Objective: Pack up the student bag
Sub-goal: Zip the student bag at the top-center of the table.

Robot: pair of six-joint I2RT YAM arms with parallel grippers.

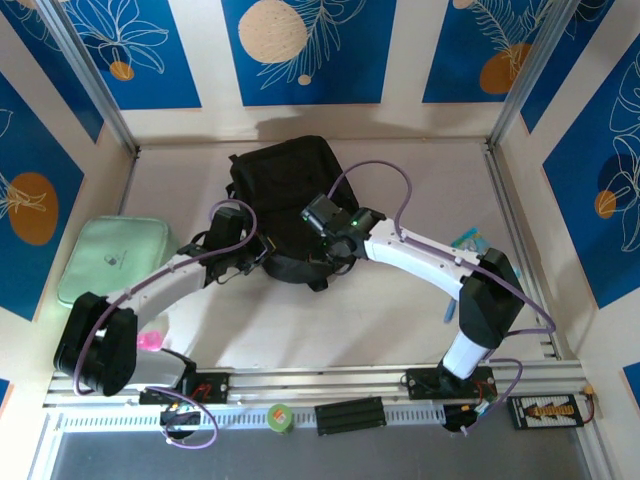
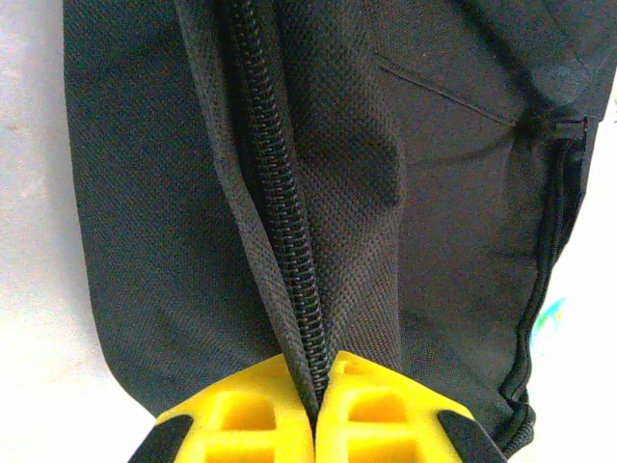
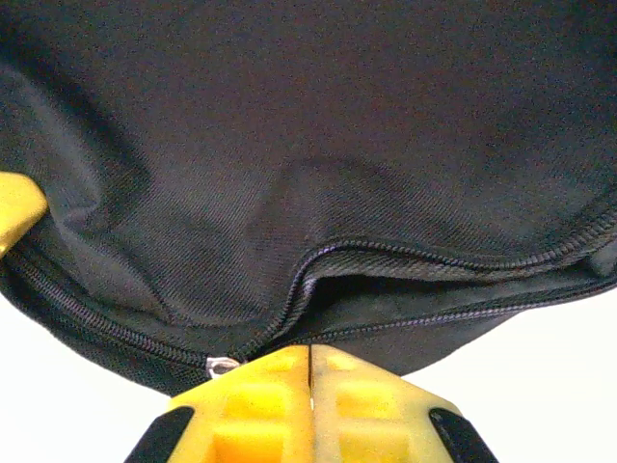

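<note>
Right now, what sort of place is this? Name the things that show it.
Probably a robot test booth, not a classroom: blue leaf-patterned wall panels box in a pale table, and the left arm and right arm, bolted to a metal rail at its near edge, reach a student bag.

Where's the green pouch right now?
In the top view, the pouch lies at the table's left edge, by the wall, left of the backpack.

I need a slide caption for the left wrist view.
Left hand shut on the zipper seam of the large black fabric backpack.
</note>
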